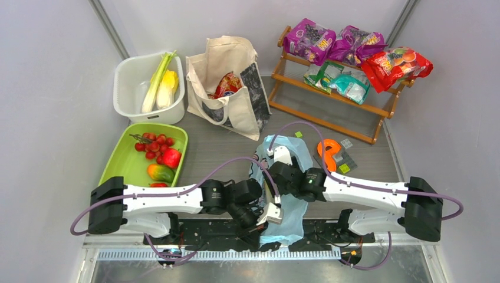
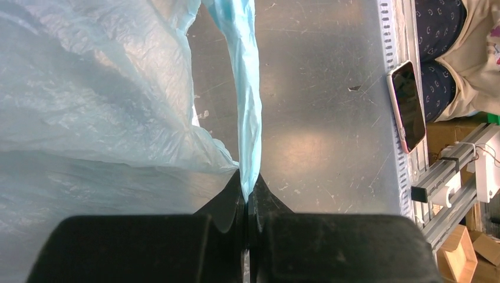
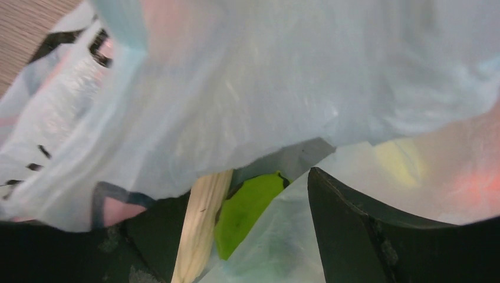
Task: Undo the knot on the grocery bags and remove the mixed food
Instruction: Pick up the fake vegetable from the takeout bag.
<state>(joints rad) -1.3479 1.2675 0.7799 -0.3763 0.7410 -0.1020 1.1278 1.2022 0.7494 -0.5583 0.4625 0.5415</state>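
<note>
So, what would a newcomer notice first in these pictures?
First, the light-blue bag at the near edge, centre, its twisted handle pinched in the shut left gripper. Then colour: red fruits in the green tray at left, purple packets on the wooden rack, back right.

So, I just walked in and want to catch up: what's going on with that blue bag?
The left fingers are shut on a stretched handle of the light-blue bag, holding it taut. The right fingers stand open at the bag, where a pale stalk and something green show between them. Vegetables sit in the white tub and fruit in the green tray.
</note>
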